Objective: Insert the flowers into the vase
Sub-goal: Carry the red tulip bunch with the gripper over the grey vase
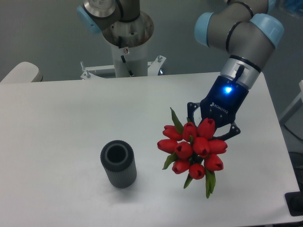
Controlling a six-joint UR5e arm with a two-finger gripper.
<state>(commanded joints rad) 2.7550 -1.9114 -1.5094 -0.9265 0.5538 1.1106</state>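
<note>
One robot arm (241, 33) reached in from the upper right of a white table (61, 127), seen from a fixed camera looking down at an angle. Its joints were grey with light blue caps, and a blue light glowed on the black wrist just above the gripper (211, 135). The gripper pointed down and to the left, toward the viewer.

The flowers (195, 149), a tight bunch of red closed tulip buds with green leaves poking out around them, sat right at the gripper's end. The buds faced the camera and covered most of the fingers, so only black linkages showed on either side of the bunch. The stems were hidden behind the buds. The gripper seemed to be clamped on the bunch, though the contact itself could not be seen. The bunch appeared to hang over the right half of the table.

The vase (118, 164), a small dark grey ribbed cylinder with a thick rim and a round open bore, stood upright on the table to the left of the flowers, apart from them. Nothing was inside its bore.

Behind the table, at the top centre, stood the arm's grey base.
</note>
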